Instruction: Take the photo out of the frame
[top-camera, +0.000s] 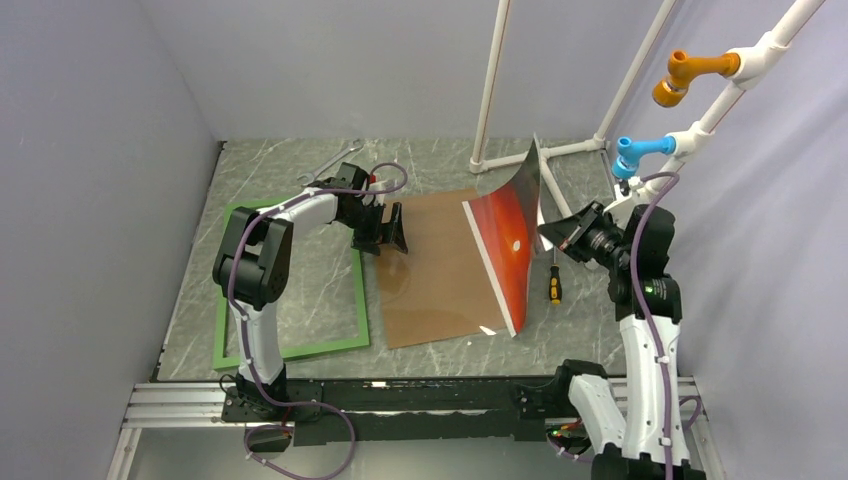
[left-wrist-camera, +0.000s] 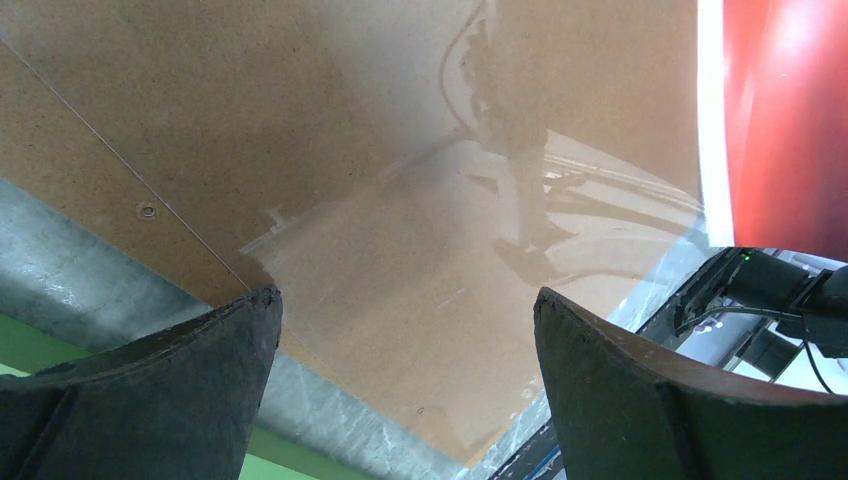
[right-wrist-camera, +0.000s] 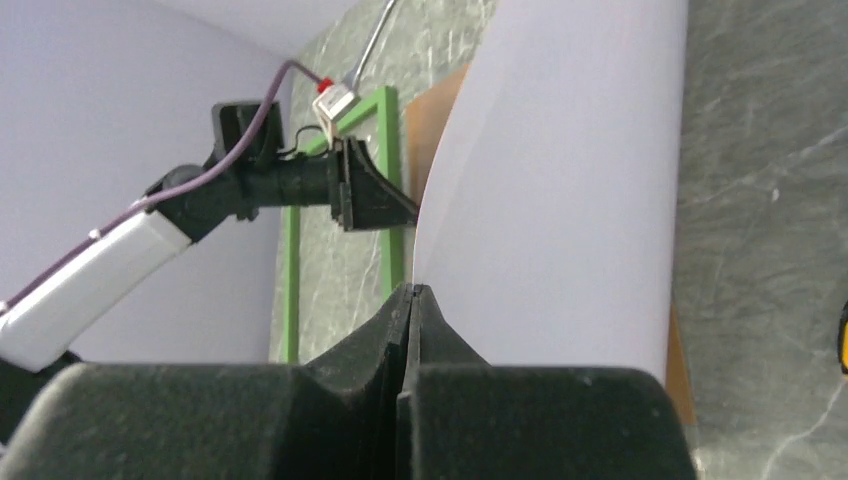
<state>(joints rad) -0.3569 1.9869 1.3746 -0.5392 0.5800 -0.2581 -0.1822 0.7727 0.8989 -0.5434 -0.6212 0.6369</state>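
Top external shows the right gripper (top-camera: 549, 234) pinched shut on the photo (top-camera: 505, 240), which curls up from the backing board (top-camera: 430, 275), and the left gripper (top-camera: 393, 233) wide open beside the frame (top-camera: 361, 300).

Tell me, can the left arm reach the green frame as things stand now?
Probably yes. The left gripper is open and empty, the frame lies flat just beside it, and nothing covers the nearest rail.

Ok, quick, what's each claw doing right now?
Left claw: open, holding nothing.
Right claw: closed on the edge of the large red-orange sunset photo.
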